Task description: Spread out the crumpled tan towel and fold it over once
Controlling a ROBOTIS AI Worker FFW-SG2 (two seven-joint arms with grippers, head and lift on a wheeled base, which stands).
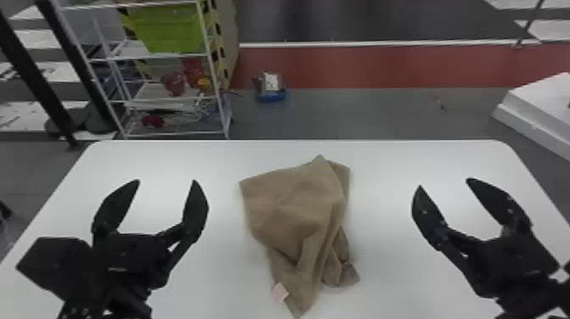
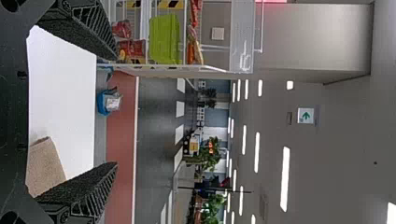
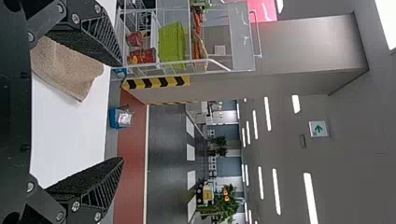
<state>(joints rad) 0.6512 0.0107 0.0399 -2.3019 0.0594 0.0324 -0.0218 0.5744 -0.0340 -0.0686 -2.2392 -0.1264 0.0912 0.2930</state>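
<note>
"Where's the tan towel?"

"Crumpled mid-table, on that white table, pale tag at its near end."

"And the grippers?"

"Left gripper to its left, right gripper to its right, both spread wide, well apart from the cloth."

"Beyond?"

"Far left, a white rack with a green bin."

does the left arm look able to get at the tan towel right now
Probably yes: the left gripper hangs open and empty beside the tan towel, with only bare tabletop between them in the head view, though the reach itself is a guess.
</note>
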